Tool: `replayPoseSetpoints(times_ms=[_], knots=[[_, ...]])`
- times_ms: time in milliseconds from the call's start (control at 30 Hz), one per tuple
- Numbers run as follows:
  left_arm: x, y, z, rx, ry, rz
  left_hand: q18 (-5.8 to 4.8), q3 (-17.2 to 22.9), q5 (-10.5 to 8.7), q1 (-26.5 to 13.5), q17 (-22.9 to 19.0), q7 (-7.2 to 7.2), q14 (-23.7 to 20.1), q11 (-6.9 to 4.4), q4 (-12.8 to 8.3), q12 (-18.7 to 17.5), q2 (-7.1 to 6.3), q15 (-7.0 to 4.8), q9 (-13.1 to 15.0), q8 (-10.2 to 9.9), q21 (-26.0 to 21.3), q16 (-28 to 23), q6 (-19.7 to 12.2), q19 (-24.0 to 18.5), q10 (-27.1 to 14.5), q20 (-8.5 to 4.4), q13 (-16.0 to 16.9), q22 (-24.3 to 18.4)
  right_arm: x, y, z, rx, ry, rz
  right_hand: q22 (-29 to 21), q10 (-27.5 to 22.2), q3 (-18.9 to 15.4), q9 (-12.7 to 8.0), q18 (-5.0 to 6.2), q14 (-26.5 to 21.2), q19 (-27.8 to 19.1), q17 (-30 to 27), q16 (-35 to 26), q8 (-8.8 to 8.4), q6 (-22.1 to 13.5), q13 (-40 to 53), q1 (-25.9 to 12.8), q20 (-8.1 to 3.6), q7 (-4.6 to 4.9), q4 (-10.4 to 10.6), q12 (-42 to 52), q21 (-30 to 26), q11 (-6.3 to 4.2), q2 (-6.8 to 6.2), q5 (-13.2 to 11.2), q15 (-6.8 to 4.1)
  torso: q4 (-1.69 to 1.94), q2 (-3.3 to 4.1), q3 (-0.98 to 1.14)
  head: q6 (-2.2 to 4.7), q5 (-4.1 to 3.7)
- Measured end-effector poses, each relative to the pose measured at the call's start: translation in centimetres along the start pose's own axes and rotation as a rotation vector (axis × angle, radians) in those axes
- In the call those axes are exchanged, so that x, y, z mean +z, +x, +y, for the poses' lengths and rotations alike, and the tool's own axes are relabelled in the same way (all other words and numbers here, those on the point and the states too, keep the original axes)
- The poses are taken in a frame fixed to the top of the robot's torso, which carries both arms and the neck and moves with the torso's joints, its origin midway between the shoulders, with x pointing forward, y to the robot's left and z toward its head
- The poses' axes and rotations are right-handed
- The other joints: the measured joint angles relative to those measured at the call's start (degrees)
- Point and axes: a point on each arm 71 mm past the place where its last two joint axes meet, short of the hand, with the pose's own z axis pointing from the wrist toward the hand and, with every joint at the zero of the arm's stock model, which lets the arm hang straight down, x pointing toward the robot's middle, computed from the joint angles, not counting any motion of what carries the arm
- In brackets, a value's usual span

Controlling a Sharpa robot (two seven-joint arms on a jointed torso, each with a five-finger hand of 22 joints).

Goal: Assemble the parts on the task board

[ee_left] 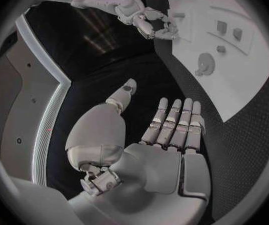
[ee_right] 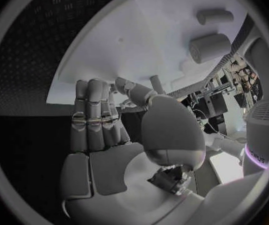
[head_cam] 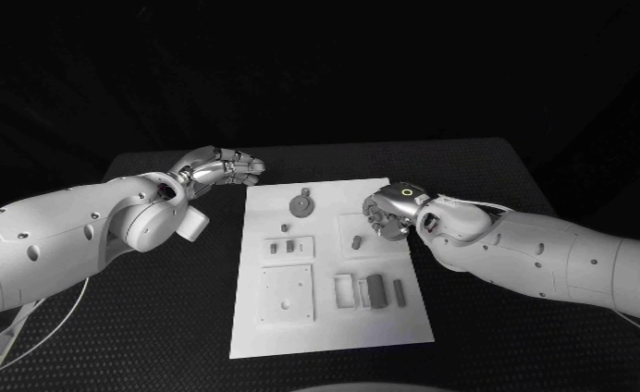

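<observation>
Head camera: high, looking down on the table [head_cam: 160, 336]. Wrist cameras: close behind each palm; all share the white plate [head_cam: 334, 318].

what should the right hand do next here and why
Probably ease the right hand down onto the small grey part just beside it on the task board. That hand already hovers over the board's right edge holding nothing visible, while the left hand sits off the board, open.

White task board [head_cam: 400, 318], grey parts [head_cam: 377, 289]
</observation>
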Motion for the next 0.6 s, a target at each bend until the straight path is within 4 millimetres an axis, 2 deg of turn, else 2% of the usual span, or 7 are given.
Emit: replayPoseSetpoints(times_ms=[100,233,300,367,467,600], knots=[[0.0,0.0,0.01,0.0,-0.001,0.0,0.0,0.0,0.0,0.0,0.0,0.0,0.0,0.0,0.0,0.0,0.0,0.0,0.0,0.0,0.0,0.0,0.0,0.0,0.0,0.0,0.0,0.0,-0.02,0.06,0.06,0.001,-0.003,-0.002,0.02,0.87,-0.19,0.42,-0.1,0.44,0.01,-0.01,0.4,1.07,1.47,-0.02,1.04,0.0,-0.41,-0.23,1.1,0.5,0.8,1.04,0.0,-0.52,0.0,0.01,0.01,-0.02,0.01],[0.0,-0.02,0.02,0.0,-0.002,0.001,0.0,0.0,0.0,0.0,0.06,0.0,0.15,0.0,0.0,0.0,0.0,-0.16,0.0,0.0,0.0,0.0,0.0,0.0,0.0,0.0,0.0,0.0,-0.02,0.06,0.09,0.0,-0.005,-0.005,0.02,1.89,-0.08,0.49,-0.4,-0.05,-0.11,-0.12,0.4,1.79,2.32,-1.36,0.85,-0.11,-0.37,-0.57,1.5,0.5,0.37,1.98,-0.01,-1.04,0.01,0.01,0.01,-0.04,0.01],[0.0,-0.03,0.03,0.0,-0.002,0.001,0.0,0.0,0.0,0.0,0.06,0.0,0.21,0.0,0.0,0.0,0.0,-0.21,0.0,0.0,0.0,0.0,0.0,0.0,0.0,0.0,0.0,-0.05,-0.03,0.08,0.08,0.0,-0.005,-0.007,0.0,1.71,0.01,0.47,-0.42,-0.66,-0.66,-0.37,0.27,1.78,2.42,-1.35,0.78,0.02,-0.32,-0.66,1.24,0.5,0.46,2.05,-0.01,-0.79,0.01,0.01,0.01,-0.04,0.01],[0.01,-0.03,0.03,0.0,-0.002,0.001,0.0,0.0,0.0,0.0,0.06,0.0,0.21,0.0,0.0,0.0,0.0,-0.21,0.0,0.0,0.0,0.0,0.0,0.0,0.0,0.0,0.01,-0.05,-0.04,0.09,0.08,0.001,-0.004,-0.007,-0.01,1.11,0.16,0.05,-0.43,-1.63,-1.49,-0.83,-0.58,1.2,2.49,-1.24,0.78,0.37,-0.38,-0.81,0.15,0.19,-0.14,2.04,-0.01,-0.24,0.0,0.01,0.01,-0.02,0.01],[0.02,-0.01,0.03,0.0,-0.003,0.002,0.0,0.0,0.0,0.0,0.11,0.0,0.21,0.0,0.0,0.0,0.0,-0.21,0.0,0.0,0.0,0.0,0.0,0.0,0.0,0.0,0.01,-0.05,-0.06,0.1,0.05,0.007,-0.003,-0.009,-0.02,1.11,0.48,-0.54,-0.42,-2.08,-2.23,-1.41,-1.44,0.23,2.4,-1.17,0.78,0.6,-0.37,-1.13,-0.13,-0.41,-0.14,2.04,-0.01,0.65,0.0,0.01,-0.01,0.0,-0.01],[0.03,-0.03,0.05,0.0,-0.004,0.003,0.0,0.0,0.0,0.0,0.11,0.0,0.21,0.0,0.0,0.0,0.0,-0.21,0.0,0.0,0.0,0.0,0.0,0.0,0.0,0.0,0.01,-0.04,-0.08,0.2,0.03,0.013,-0.002,-0.009,0.02,-2.25,0.8,-1.79,-0.41,-2.18,-2.55,-2.06,-2.01,-1.7,-1.52,5.84,0.92,0.92,-0.4,-1.45,-0.96,-0.68,-0.67,1.91,-0.01,0.74,0.0,0.01,-0.01,0.01,-0.02]])
